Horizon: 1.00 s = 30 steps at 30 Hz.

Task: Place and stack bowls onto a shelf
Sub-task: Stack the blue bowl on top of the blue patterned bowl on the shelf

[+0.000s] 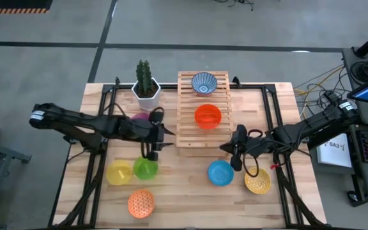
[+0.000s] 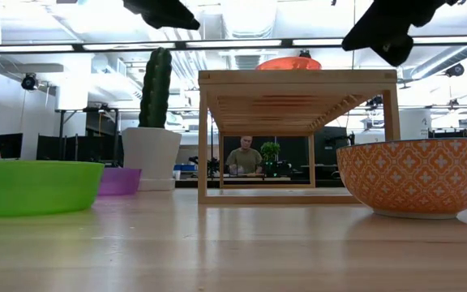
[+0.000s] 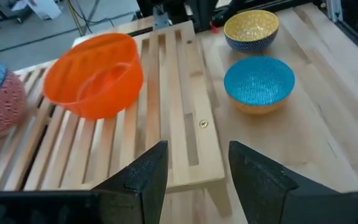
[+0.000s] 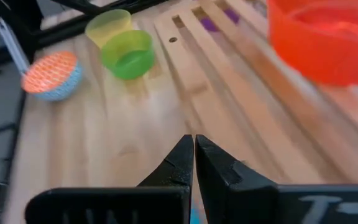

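The wooden slatted shelf [image 1: 191, 128] stands mid-table with a red-orange bowl [image 1: 207, 116] and a blue-white patterned bowl [image 1: 204, 83] resting on its top. My left gripper [image 1: 169, 131] hovers open and empty at the shelf's left near corner [image 3: 194, 180]. My right gripper [image 1: 225, 148] hovers shut by the shelf's right near corner [image 4: 193, 163], holding nothing. On the table rest a purple bowl [image 1: 140, 117], half under the left arm, a yellow bowl [image 1: 118, 172], a green bowl [image 1: 145, 168], an orange lattice bowl [image 1: 141, 202], a blue bowl [image 1: 220, 172] and a yellow patterned bowl [image 1: 257, 181].
A white pot with a cactus [image 1: 146, 89] stands at the shelf's far left corner. Black rails [image 1: 98, 166] run along the table's left and right sides. A person sits in the room beyond the table [image 2: 246, 158].
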{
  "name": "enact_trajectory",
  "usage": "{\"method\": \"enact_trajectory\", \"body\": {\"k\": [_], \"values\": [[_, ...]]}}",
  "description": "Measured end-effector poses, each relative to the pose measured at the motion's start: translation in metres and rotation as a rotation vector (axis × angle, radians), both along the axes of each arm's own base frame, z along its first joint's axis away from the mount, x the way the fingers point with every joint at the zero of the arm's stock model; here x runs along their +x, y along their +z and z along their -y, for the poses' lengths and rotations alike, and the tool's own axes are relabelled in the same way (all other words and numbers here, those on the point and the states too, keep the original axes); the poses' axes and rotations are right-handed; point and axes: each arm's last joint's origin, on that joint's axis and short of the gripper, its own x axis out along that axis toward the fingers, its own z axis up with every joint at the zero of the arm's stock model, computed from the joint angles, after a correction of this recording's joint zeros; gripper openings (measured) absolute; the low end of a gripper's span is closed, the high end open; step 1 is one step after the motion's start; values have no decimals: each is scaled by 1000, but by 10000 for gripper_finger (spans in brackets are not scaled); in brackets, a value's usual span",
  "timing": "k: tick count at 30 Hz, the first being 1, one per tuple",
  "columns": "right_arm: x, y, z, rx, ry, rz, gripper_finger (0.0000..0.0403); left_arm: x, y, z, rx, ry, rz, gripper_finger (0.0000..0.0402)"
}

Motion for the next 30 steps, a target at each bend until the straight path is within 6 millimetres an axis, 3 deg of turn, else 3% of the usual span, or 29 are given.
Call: {"method": "enact_trajectory", "body": {"k": [10, 16, 23, 30], "values": [[18, 8, -21, 285, 33, -72, 9, -6, 1, -1, 54, -28, 11, 152], [30, 10, -33, 412, -55, -300, 9, -4, -5, -1, 66, -33, -30, 152], [29, -9, -38, 568, -290, -645, 9, -5, -12, -1, 62, -28, -66, 152], [27, -29, -39, 581, -414, -773, 9, -11, -21, -2, 71, -14, -152, 152]]}}
